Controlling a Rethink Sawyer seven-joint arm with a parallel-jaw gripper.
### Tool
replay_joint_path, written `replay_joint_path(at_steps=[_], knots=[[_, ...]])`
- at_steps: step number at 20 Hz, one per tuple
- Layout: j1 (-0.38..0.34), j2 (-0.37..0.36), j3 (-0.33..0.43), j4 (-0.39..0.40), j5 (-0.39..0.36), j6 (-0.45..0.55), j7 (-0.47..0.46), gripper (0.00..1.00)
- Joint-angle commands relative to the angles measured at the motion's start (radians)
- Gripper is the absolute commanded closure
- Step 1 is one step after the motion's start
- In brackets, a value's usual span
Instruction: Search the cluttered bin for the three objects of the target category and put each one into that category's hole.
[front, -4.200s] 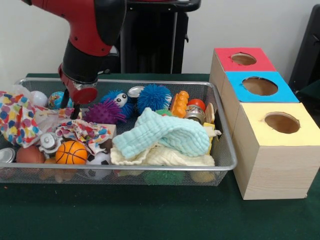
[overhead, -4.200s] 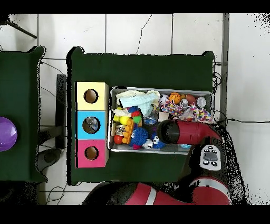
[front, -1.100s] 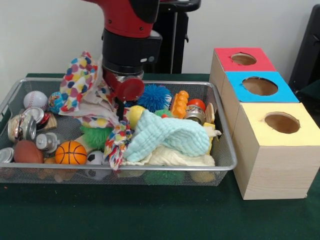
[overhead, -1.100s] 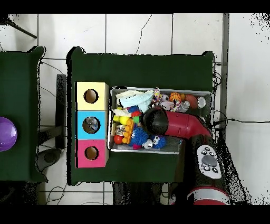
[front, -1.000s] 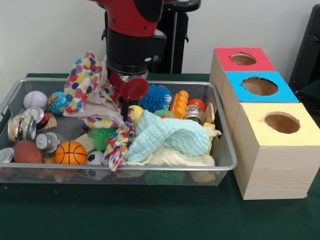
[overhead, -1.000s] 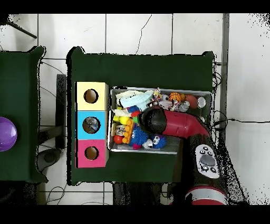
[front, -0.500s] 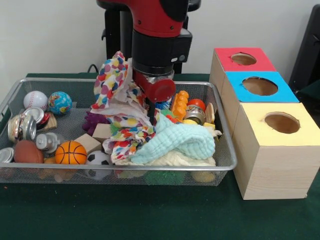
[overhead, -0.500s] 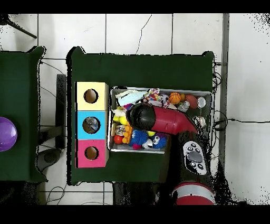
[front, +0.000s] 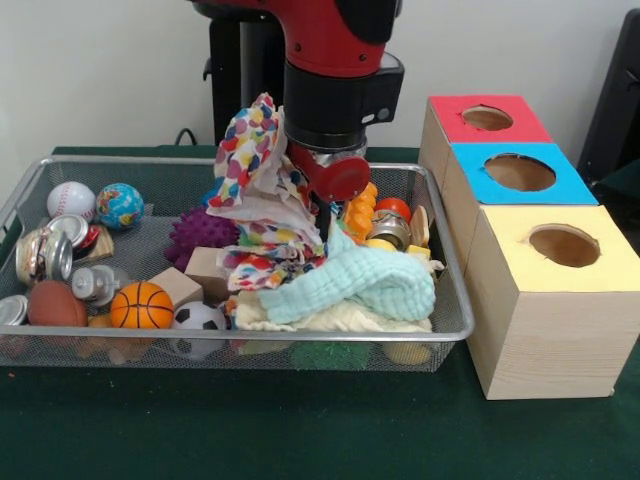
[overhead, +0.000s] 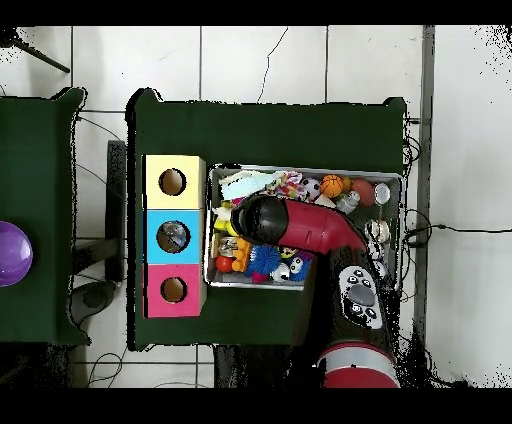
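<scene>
A cloth with coloured spots (front: 255, 190) hangs half lifted over the middle of the wire bin (front: 150, 160). My gripper (front: 322, 215) is shut on it under the red wrist, and folds of the cloth hide most of the fingers. The cloth's lower end rests on a mint cloth (front: 365, 280) and a cream cloth (front: 330, 318). To the right stand three boxes with holes: red (front: 487, 118), blue (front: 518, 172) and yellow (front: 563, 245). From overhead the arm (overhead: 290, 225) covers the gripper, and the spotted cloth (overhead: 285, 185) shows beside the soccer ball.
In the bin's left half lie a baseball (front: 70, 199), a globe ball (front: 120, 204), a basketball (front: 142, 305), a soccer ball (front: 200, 317), a purple spiky ball (front: 198, 232), a wooden block (front: 205, 265) and metal cans (front: 45, 250). Toys crowd the right end.
The arm has carried the spotted cloth from the bin's left side toward the right, closer to the boxes. The balls and cans it covered now show.
</scene>
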Motion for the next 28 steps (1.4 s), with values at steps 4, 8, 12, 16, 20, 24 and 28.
replay_joint_path(at_steps=[4, 8, 12, 16, 20, 24, 28], knots=[[0.052, 0.072, -0.043, 0.018, 0.018, 0.111, 0.109, 1.00], [0.075, 0.079, -0.098, -0.001, -0.007, 0.127, 0.093, 1.00], [0.072, 0.094, -0.128, -0.015, -0.029, 0.118, 0.054, 1.00], [0.051, 0.106, -0.140, -0.017, -0.050, 0.086, 0.007, 1.00], [0.035, 0.134, -0.154, -0.025, -0.074, 0.040, -0.021, 1.00], [0.032, 0.151, -0.162, -0.034, -0.092, 0.016, -0.026, 1.00], [0.012, 0.160, -0.165, -0.038, -0.121, -0.012, -0.043, 1.00]])
